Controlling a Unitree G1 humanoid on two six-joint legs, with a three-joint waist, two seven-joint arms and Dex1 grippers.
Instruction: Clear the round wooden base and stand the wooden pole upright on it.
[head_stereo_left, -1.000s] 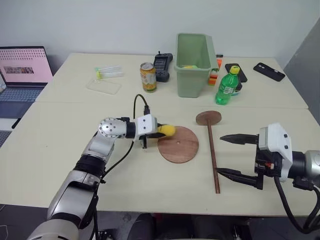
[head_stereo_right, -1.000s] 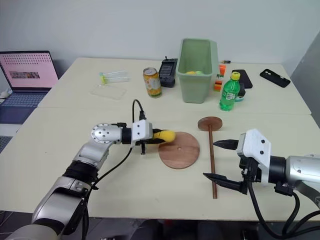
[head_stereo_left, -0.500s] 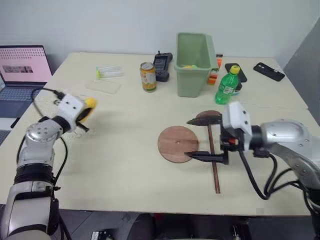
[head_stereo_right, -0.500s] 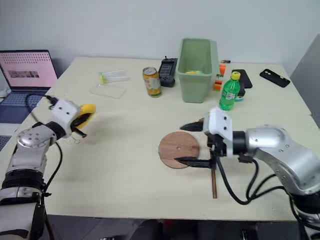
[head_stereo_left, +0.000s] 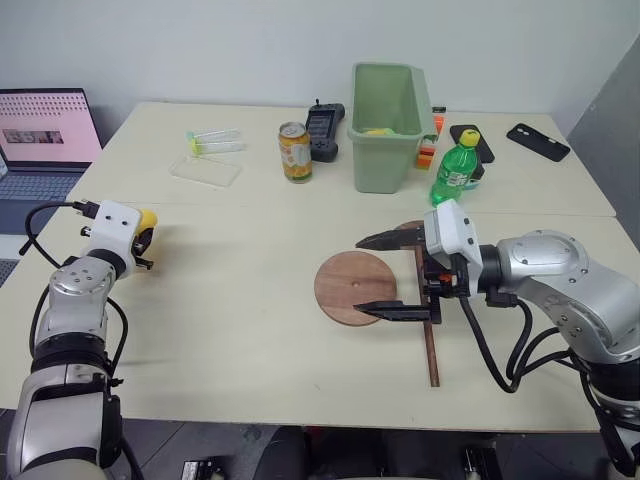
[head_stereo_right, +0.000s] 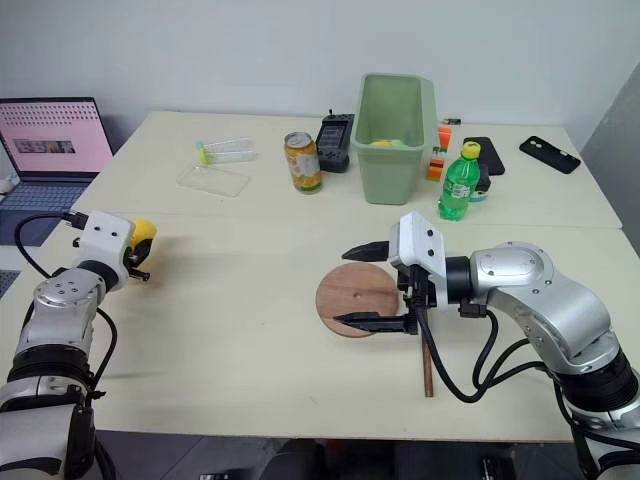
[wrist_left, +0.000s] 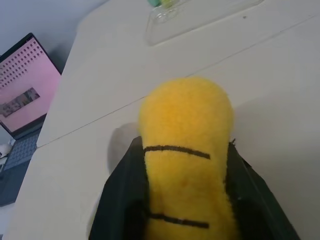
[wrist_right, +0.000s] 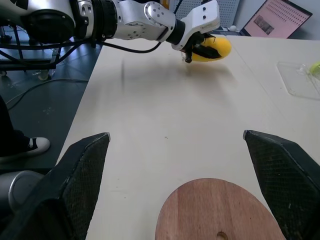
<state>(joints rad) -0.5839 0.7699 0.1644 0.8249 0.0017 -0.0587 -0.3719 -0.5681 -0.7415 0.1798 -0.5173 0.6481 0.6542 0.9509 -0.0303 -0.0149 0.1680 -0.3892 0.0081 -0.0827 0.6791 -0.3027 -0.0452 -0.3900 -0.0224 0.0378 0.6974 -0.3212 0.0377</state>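
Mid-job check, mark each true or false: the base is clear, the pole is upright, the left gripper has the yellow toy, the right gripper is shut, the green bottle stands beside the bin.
1. The round wooden base is clear. True.
2. The wooden pole stands upright. False: it lies flat on the table.
3. The yellow plush toy sits between the left gripper fingers. True.
4. The right gripper is shut. False: its jaws are wide open, over the base.
5. The green bottle stands beside the green bin. True.

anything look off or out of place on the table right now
The pole lies flat on the table beside the base instead of standing on it. Nothing looks spilled or broken; the bottle and can stand upright.
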